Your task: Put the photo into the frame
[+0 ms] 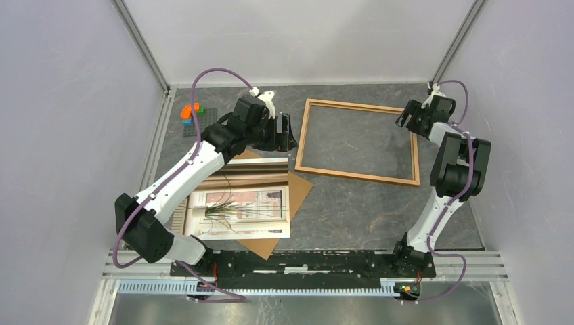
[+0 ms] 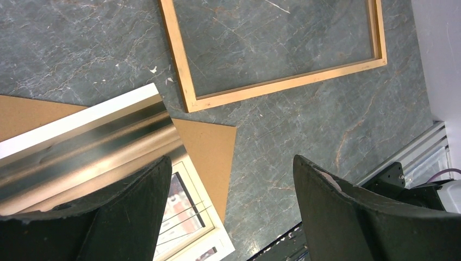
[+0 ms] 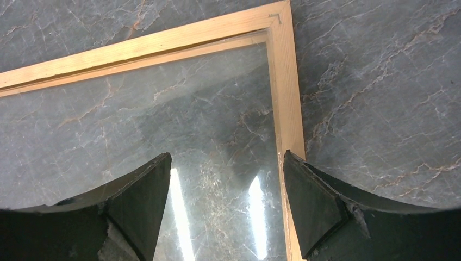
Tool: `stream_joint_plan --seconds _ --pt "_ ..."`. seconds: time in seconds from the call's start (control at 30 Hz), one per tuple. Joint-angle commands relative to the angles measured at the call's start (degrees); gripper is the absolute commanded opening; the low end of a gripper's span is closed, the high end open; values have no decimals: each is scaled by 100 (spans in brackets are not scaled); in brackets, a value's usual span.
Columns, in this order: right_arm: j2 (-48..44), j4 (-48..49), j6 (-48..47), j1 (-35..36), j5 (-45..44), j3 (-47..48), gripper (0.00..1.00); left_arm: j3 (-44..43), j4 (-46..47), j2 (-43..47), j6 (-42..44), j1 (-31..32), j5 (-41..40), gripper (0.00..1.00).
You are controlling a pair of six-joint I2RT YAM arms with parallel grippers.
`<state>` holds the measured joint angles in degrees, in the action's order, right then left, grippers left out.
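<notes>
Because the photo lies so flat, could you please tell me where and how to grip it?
Probably the far right corner of the photo, approached from the frame side: it lies flat on the backing board, but that corner juts past the board's edge, so a finger could slip underneath.

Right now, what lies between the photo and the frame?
A corner of the brown backing board, then bare grey tabletop up to the frame; the left wrist view shows it.
</notes>
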<state>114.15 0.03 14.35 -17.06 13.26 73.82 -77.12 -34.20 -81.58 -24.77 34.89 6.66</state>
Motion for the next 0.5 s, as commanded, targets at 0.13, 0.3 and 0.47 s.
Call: stream_joint_plan --seconds 0.13,0.3,0.47 --pt "352 159 25 -32 64 505 81 -102 37 42 378 11 133 88" --pt "552 199 50 -32 145 691 80 -101 36 28 377 9 130 88" --pt "754 327 139 -33 386 812 80 -114 32 11 386 9 134 88"
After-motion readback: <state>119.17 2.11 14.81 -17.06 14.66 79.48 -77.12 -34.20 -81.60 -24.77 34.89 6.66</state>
